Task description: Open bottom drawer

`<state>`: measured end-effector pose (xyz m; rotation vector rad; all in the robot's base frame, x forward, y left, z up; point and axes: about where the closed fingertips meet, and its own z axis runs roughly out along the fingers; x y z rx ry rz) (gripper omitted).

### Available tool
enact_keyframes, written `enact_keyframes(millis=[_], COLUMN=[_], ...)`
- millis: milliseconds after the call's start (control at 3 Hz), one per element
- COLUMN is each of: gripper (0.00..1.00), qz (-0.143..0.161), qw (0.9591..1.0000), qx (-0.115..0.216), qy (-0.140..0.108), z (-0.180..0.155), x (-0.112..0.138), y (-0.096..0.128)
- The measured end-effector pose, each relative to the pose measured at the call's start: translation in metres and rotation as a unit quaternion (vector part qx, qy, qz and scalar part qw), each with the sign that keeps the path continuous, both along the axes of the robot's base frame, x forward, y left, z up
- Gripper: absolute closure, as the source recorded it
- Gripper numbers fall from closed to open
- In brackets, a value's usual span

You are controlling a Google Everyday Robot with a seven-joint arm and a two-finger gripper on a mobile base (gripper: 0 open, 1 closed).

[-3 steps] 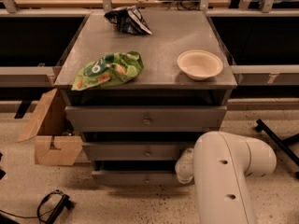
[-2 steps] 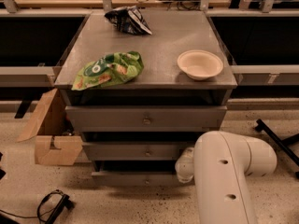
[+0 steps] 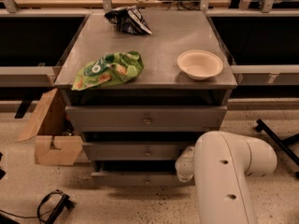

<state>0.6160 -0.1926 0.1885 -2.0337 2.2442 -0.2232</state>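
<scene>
The grey metal cabinet (image 3: 159, 36) has three drawers stacked in its front. The bottom drawer (image 3: 135, 179) is the lowest, narrowest front, with a small round knob (image 3: 147, 182) at its centre and a dark gap above it. The middle drawer (image 3: 135, 151) and top drawer (image 3: 117, 118) sit above it. My white arm (image 3: 231, 171) rises from the lower right. Its gripper end (image 3: 185, 164) is at the right end of the middle and bottom drawer fronts, mostly hidden by the arm.
On the cabinet top lie a green snack bag (image 3: 108, 70), a dark snack bag (image 3: 127, 19) and a cream bowl (image 3: 200, 64). An open cardboard box (image 3: 51, 134) stands left of the drawers. A black cable (image 3: 51, 206) lies on the floor; a dark chair leg (image 3: 275, 139) is at the right.
</scene>
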Motion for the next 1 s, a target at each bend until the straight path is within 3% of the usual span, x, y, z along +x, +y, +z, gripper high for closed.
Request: enact_keyframes(millis=[333,1000], gripper=[0.99,0.55], qz=[0.000,0.000], qw=[1.0000,1.0000], qx=[0.001,0.001], qy=[0.000,0.000], z=[0.0007,0.0007], x=[0.0018,0.0018], y=[0.0001,0.0001])
